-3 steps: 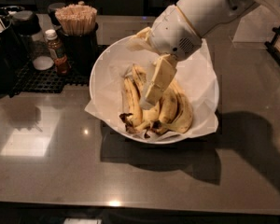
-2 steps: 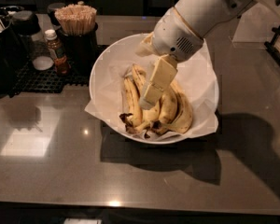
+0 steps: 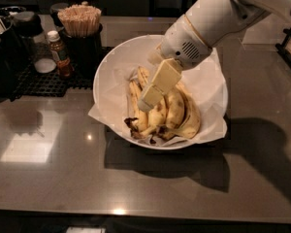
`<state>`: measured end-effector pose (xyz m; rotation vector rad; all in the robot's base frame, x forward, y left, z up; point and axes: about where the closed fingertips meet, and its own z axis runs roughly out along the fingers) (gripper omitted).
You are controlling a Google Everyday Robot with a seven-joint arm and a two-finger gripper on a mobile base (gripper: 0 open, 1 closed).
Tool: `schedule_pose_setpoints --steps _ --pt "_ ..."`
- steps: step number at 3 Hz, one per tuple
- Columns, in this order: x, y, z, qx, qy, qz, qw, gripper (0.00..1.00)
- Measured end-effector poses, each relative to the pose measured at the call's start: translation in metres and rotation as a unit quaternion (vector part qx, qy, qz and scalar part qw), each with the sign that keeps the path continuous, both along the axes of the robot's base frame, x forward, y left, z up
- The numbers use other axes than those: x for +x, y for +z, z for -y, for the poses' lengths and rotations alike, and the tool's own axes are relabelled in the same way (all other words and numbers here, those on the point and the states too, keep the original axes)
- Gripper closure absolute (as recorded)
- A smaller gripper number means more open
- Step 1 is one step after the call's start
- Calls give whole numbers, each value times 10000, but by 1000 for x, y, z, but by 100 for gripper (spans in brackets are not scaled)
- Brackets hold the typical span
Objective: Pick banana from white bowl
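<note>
Gripper (image 3: 146, 102) over bananas (image 3: 178, 114), one white bowl (image 3: 110, 64)

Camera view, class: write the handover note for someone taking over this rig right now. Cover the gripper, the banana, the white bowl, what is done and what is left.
Gripper: about level with the white bowl's rim, over the pile of fruit, right next to the banana.
Banana: lying in the bowl on the paper lining, at the left of the pile, not lifted.
Done: the gripper is above the fruit.
Left: get a hold on the banana, then lift it clear of the bowl.
</note>
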<state>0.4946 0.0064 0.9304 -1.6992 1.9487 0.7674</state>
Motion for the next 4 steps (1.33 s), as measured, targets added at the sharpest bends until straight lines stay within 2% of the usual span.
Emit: schedule_pose_setpoints --steps 1,2,3,4 --pt "11 -12 -2 73 -942 -377 9948 0" --pt "12 -12 -4 101 -1261 -621 9900 0" --pt "12 -12 -4 101 -1261 -621 9900 0" --pt "15 -19 -9 107 -1362 -741 9878 0"
